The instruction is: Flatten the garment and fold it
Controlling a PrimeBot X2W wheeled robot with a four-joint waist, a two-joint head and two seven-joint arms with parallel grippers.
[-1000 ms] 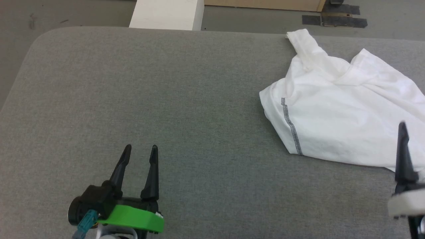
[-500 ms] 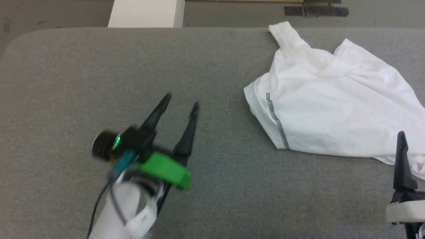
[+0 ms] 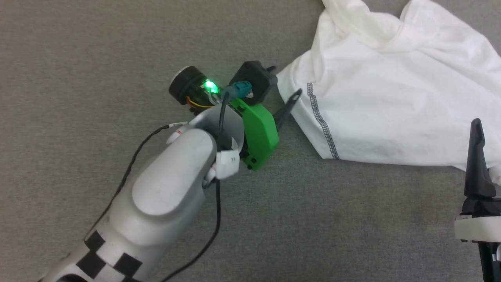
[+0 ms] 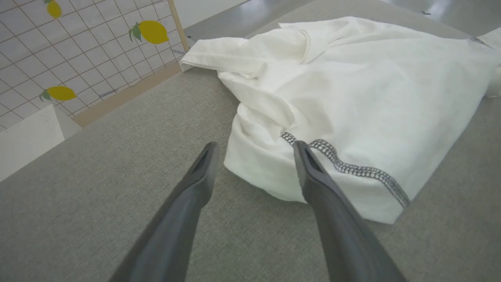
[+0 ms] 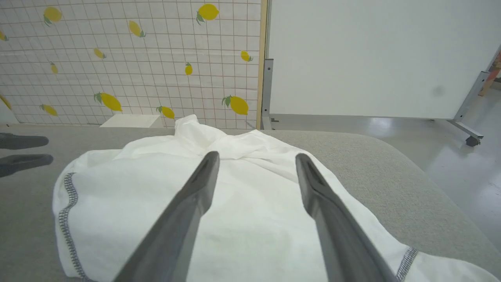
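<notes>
The garment (image 3: 391, 90) is a white shirt lying crumpled on the right of the grey table (image 3: 78, 58), with a dark zigzag seam (image 3: 321, 121) near its left edge. My left gripper (image 3: 287, 80) stands open at that left edge. In the left wrist view the left gripper (image 4: 254, 145) straddles the edge of the garment (image 4: 352, 98), one finger over the seam (image 4: 352, 168) and the other over bare table. My right gripper (image 3: 485, 129) is at the garment's near right. Seen from the right wrist, the right gripper (image 5: 256, 155) is open above the garment (image 5: 235, 203), holding nothing.
A white box (image 5: 131, 120) stands beyond the table's far edge, before a lemon-patterned panel (image 5: 117, 58) and a white board (image 5: 372, 58). The table's rounded right edge (image 5: 411, 164) drops to a shiny floor. My left gripper's fingers (image 5: 27, 160) show at the right wrist view's left.
My left arm has swung forward and to the right, from the table's near left up to the garment's left edge. The head camera has tipped down. The right gripper has stayed put.
</notes>
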